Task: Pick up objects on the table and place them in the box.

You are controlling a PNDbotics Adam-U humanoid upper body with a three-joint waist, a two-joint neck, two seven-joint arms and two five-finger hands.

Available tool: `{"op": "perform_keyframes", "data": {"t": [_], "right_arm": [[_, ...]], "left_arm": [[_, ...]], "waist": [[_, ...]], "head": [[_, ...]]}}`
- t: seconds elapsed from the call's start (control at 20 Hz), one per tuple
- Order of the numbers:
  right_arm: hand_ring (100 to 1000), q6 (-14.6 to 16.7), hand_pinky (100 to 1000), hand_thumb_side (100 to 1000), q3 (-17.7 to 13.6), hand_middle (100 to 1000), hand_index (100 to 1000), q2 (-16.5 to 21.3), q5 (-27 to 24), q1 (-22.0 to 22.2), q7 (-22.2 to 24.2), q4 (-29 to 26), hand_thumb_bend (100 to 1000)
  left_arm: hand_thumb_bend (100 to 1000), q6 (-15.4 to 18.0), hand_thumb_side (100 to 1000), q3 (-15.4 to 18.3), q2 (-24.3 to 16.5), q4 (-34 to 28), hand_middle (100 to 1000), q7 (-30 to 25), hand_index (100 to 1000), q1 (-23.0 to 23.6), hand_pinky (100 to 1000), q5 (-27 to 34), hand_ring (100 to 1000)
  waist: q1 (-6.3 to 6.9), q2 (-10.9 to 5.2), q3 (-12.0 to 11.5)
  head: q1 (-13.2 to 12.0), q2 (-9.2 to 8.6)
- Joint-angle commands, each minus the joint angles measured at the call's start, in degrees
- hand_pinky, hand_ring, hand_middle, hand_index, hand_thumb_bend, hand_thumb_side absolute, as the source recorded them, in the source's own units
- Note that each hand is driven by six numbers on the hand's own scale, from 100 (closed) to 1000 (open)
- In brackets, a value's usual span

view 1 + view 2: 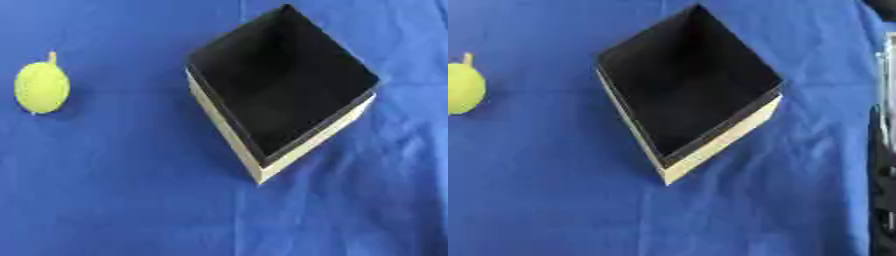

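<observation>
A: Starting at the left, we have the yellow-green fruit (41, 87) lying on the blue-covered surface (114, 200), a small stem poking up from its far end. Its long axis runs away from us, stem end farthest.

B: And of our hands only part of the right one shows, at the edge of the right eye view, so we cannot say whether they are open, curled or holding anything. That also means we cannot place the fruit against a left hand we can see.

A: Agreed. We can only reason from where the left arm would enter. The left hand comes in from the left side, and the fruit sits right by that edge, so we judge the left hand the nearer one.

B: Moving right, the box (229, 129) stands near the middle, turned corner-on to us, pale outside walls and a dark inside. We see nothing in it, though the inside is dark.

A: The fruit lies well apart from the box, with bare cloth between. So the carry, as we judge it, goes from the left hand's side rightward across that gap.

B: The fruit is the only loose thing we can see outside the box. At the far right edge of the right eye view a dark strip shows; it is part of our right hand.
</observation>
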State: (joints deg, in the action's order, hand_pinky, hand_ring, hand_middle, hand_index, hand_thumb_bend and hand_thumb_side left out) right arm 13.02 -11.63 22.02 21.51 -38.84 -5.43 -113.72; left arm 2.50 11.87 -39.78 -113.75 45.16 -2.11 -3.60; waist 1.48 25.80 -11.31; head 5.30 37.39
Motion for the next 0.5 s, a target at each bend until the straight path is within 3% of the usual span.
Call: {"op": "perform_keyframes", "data": {"t": [0.05,0.5], "right_arm": [[684,0.09,761,328,-0.42,556,798,1.63,-0.33,-0.64,0.30,-0.87,100],[683,0.08,761,320,-0.26,556,797,1.76,-0.18,-0.72,0.54,-0.87,100]], "left_arm": [[657,-1.14,623,0.95,-3.39,-0.84,661,-1.67,796,0.56,457,-1.41,629],[699,-7.91,644,3.61,-5.65,-0.05,688,-7.98,810,2.98,474,-5.37,656]], "waist": [[0.97,-10.05,-0.16],[1.06,-10.15,-0.35]], "head": [[0.12,0.34],[0.40,0.51]]}}
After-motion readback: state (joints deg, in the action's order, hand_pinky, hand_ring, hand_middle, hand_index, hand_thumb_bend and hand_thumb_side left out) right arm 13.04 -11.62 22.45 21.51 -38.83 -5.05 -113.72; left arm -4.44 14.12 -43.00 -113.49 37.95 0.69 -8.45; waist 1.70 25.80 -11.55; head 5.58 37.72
